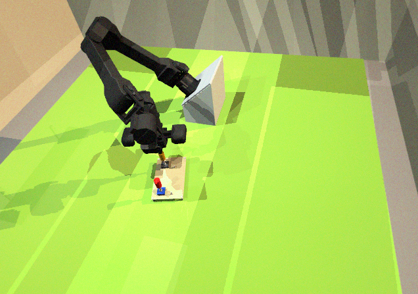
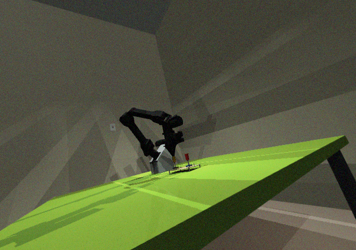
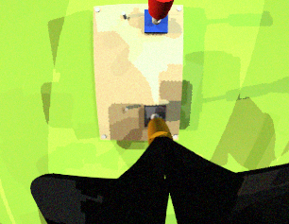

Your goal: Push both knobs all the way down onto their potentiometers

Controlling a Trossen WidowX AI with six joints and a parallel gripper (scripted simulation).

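The tan circuit board stands on short legs on the table. The orange knob is up on the shaft of the dark potentiometer, with bare shaft showing below it. The red knob is up on the shaft of the blue potentiometer, also with bare shaft below. My gripper is shut and empty, its tips at the top of the orange knob. The tips hide part of that knob in the wrist view; whether they touch it is unclear.
A pale wedge-shaped block stands at the arm's base, behind the board. The green table carries several moving-looking shadows and light patches. The arm reaches over the board's far end.
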